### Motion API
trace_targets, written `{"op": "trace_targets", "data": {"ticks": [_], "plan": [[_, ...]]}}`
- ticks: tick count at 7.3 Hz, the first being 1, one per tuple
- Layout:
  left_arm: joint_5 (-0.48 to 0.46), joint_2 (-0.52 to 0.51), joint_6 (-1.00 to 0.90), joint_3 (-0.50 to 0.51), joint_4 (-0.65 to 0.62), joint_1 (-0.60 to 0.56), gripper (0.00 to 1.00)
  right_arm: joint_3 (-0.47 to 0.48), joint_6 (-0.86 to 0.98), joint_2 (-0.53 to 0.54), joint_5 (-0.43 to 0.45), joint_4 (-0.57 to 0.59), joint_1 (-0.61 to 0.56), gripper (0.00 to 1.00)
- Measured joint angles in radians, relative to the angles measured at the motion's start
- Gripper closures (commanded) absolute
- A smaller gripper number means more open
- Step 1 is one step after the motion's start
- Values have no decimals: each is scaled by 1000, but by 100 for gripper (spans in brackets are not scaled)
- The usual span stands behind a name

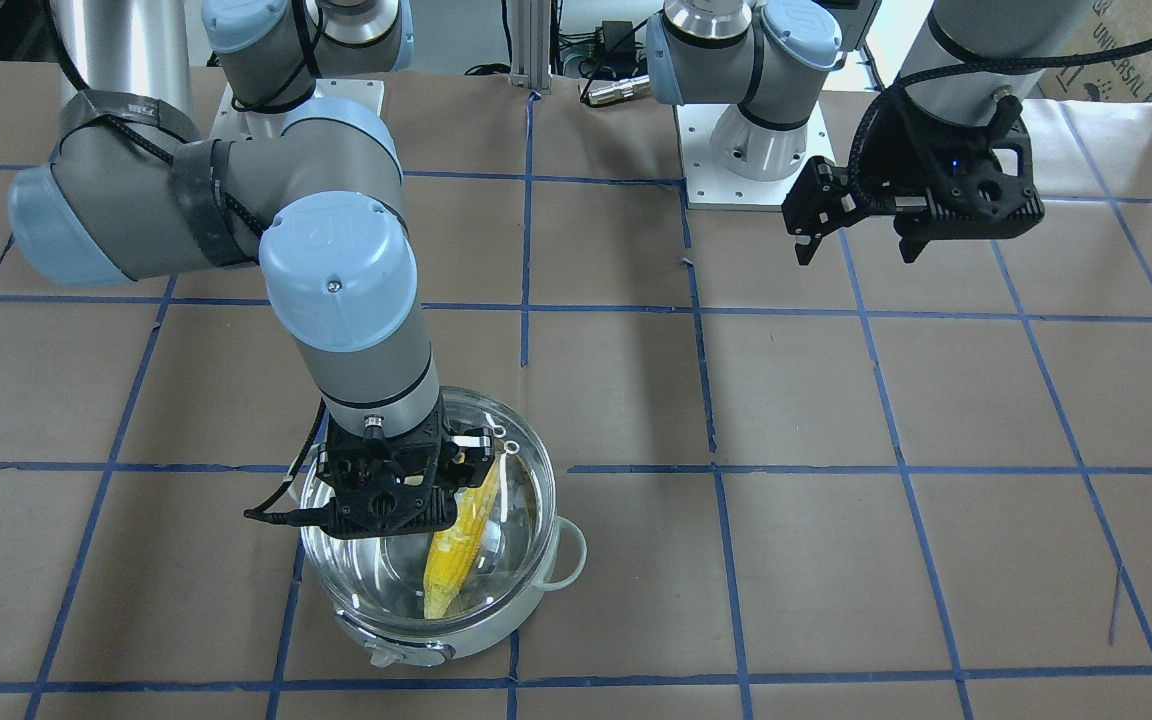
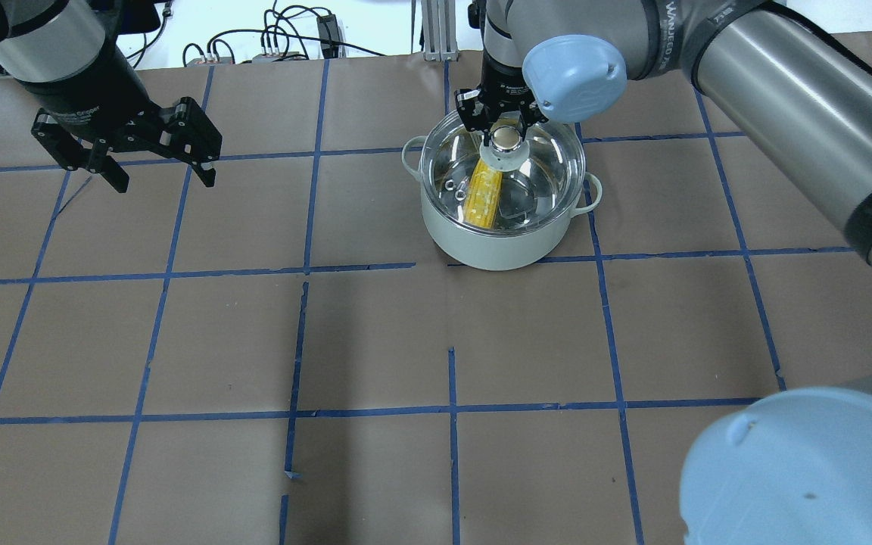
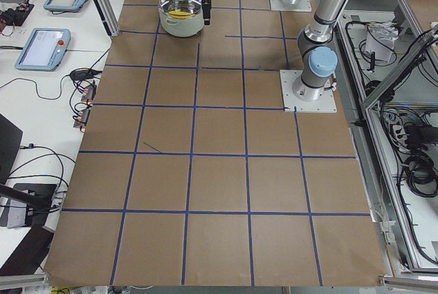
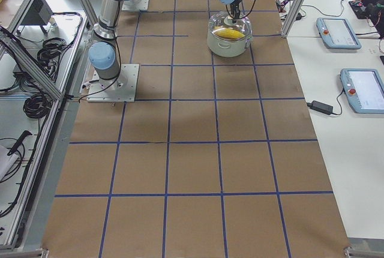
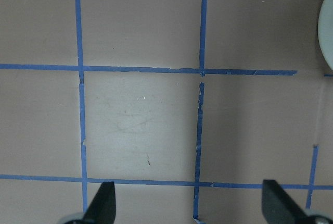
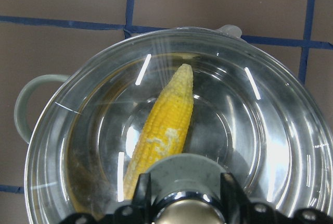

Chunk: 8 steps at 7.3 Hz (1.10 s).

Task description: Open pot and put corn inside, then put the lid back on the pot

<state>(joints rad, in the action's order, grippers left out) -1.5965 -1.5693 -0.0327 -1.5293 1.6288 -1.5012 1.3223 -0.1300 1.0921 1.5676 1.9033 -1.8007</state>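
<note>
Brown paper (image 2: 375,341) crossed by blue tape lines (image 2: 375,414) covers the table. Round shiny steel pot (image 2: 496,242) (image 1: 481,640) with a white outer wall and pale loop handles stands upper centre of the overhead view, a bit right, and lower left of centre in the front-facing view. Round clear glass lid (image 2: 549,170) with a steel rim covers the pot mouth, its rim lined up with the pot rim. Whether it is fully seated, cannot tell. Yellow toy corn cob (image 2: 481,198) (image 6: 166,125) lies inside the pot under the glass, slanted across the bottom. In the right wrist view the corn's paler pointed tip aims at the top of the frame, toward the pot's small front knob.

Right gripper (image 2: 506,135) points straight down over the lid centre, its arm entering from the upper right of the overhead view. Its two fingers (image 6: 144,195) are drawn in against either side of the lid's beige knob (image 6: 187,174), touching it, so it has the lid by the knob.

Left gripper (image 2: 163,182) (image 1: 856,250) hangs upper left in the overhead view and upper right in the front-facing view, well apart from the pot. Its jaws are spread wide and hold nothing. Left wrist view shows both fingertips (image 5: 104,206) at the bottom edge, with paper and tape beneath.
</note>
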Motion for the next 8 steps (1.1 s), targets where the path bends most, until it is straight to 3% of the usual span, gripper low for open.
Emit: {"op": "trace_targets", "data": {"ticks": [8], "plan": [[-1, 0, -1, -1, -4, 1, 0, 1, 0, -3, 18, 0, -8, 67]]}}
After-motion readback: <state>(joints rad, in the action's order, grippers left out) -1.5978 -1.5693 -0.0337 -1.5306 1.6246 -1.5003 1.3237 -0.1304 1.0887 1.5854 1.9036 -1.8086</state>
